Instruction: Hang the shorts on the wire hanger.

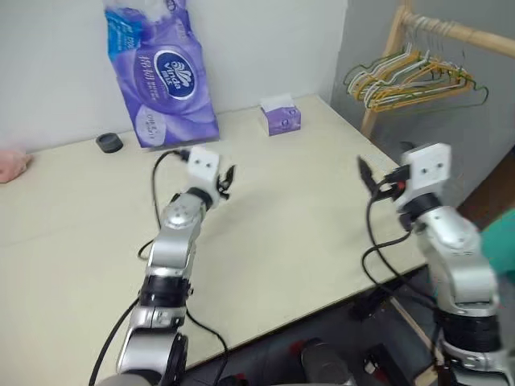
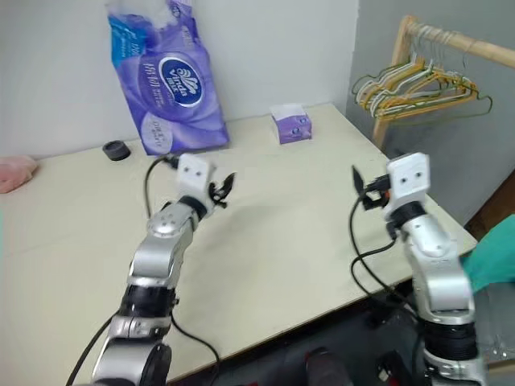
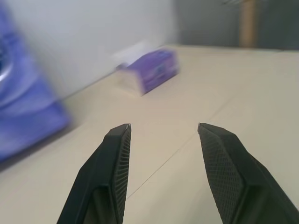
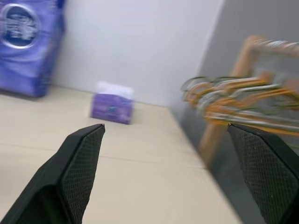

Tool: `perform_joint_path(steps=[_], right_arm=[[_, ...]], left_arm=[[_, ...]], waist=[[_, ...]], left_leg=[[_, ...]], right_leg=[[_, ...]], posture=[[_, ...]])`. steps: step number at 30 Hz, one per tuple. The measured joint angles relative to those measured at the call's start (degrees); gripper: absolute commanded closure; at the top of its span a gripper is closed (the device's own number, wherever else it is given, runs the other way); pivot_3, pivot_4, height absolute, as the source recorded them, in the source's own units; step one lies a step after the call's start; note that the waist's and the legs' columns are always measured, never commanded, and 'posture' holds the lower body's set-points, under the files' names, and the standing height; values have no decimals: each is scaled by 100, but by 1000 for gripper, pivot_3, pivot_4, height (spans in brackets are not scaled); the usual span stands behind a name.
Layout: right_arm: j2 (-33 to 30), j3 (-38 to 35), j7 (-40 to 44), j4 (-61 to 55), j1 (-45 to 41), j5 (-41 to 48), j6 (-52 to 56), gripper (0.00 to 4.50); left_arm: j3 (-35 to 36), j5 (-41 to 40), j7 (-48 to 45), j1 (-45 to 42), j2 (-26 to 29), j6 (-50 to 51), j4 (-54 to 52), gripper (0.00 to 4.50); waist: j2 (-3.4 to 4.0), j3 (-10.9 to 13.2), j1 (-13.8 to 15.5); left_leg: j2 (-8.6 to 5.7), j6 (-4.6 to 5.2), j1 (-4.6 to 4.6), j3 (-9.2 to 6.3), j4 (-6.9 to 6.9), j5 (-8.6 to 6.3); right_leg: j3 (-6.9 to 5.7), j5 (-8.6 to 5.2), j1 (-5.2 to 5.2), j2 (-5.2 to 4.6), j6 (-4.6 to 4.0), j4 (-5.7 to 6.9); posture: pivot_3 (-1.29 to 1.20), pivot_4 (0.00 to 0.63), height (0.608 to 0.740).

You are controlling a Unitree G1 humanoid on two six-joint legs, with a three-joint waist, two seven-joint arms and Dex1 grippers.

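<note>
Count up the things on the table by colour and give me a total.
Purple: 2, the big tissue pack and the small tissue box
Black: 1, the small round object
Pink: 1, the soft item at the table's edge
Total: 4

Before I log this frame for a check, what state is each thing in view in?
left gripper: jaws apart, holding nothing, above the table
right gripper: jaws wide apart, holding nothing
tissue box: upright on the table, a tissue poking out of its top
purple paper pack: upright against the wall
rack hangers: bunched on the wooden rail
</note>
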Motion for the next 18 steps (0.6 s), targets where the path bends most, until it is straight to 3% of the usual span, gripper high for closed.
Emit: perform_joint_path(steps=[5, 9, 14, 18], right_arm=[[700, 739, 495, 1118, -44, 4, -944, 17], [1015, 927, 784, 1666, -86, 46, -1279, 17], [1137, 975, 1108, 2208, -144, 75, -1549, 17], [1148, 971, 1219, 2514, -297, 65, -1660, 17]], left_arm=[[543, 172, 1077, 1054, -328, 171, -582, 2080], [785, 259, 1479, 1649, -377, 170, -690, 2080], [955, 261, 1787, 1781, -413, 126, -844, 2080], [961, 233, 1846, 1793, -465, 106, -979, 2080]], waist=[[-45, -56, 404], [-71, -76, 775], [-103, -102, 1263], [-101, -102, 1481]], left_leg=[[-1, 0, 4, -19, 2, 0], [0, -40, 0, -29, 2, 23], [-3, -47, 3, -46, 2, 29], [1, -60, 5, -55, -2, 37]], right_leg=[[-9, 1, -42, 5, -3, 26], [-18, 11, -56, 10, -21, 46], [-43, 29, -56, 30, -50, 55], [-56, 41, -58, 55, -71, 56]], posture=[[-92, 12, 740], [-33, 10, 740], [16, 10, 740], [45, 20, 740]])
